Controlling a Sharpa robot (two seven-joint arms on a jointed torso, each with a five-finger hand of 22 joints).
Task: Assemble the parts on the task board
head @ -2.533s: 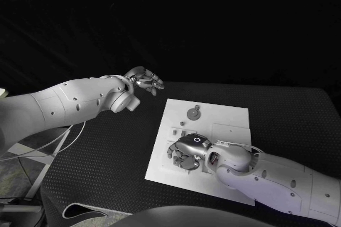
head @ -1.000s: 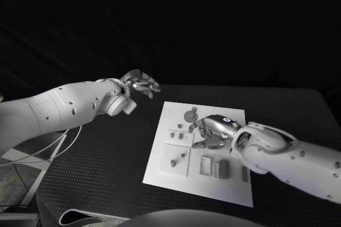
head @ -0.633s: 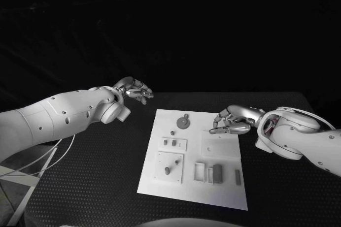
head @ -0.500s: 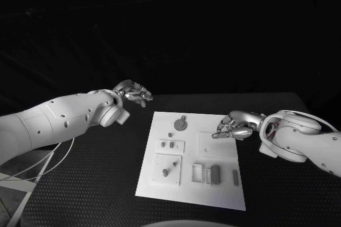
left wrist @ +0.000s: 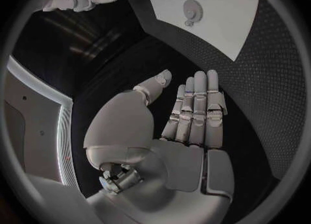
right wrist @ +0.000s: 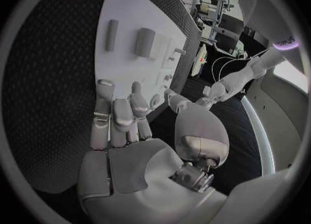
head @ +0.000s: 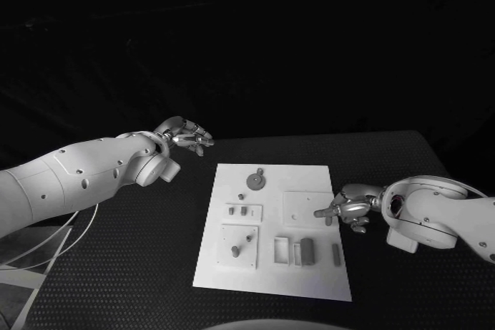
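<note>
While the white task board [head: 310,180] lies flat in the middle of the black surface [head: 134,258], both hands are off its edges and hold nothing. The left hand [head: 186,138] hangs above the surface just beyond the board's far left corner, apart from it; in the left wrist view the left hand's fingers [left wrist: 197,105] lie straight and side by side with the thumb set a little apart, the palm bare. The right hand [head: 349,207] is moving at the board's right edge, about level with the middle of the board, its fingers loosely spread and reaching over the rim; whether they touch the plate I cannot tell. From the right wrist view its fingers [right wrist: 119,115] stand apart with nothing between them.

On the board the small grey parts lie spread out. A round toothed wheel [head: 255,180] sits near the far edge, left of centre. Below it, a small raised plate [head: 243,212] carries short pegs, and nearer still a second plate [head: 239,245] holds two upright pegs [head: 235,251]. To the right of that, an open rectangular frame [head: 282,249] lies beside a dark block [head: 306,248], and a slim bar [head: 336,253] lies close to the right edge. A square pad [head: 305,207] sits between the wheel and the right hand.
</note>
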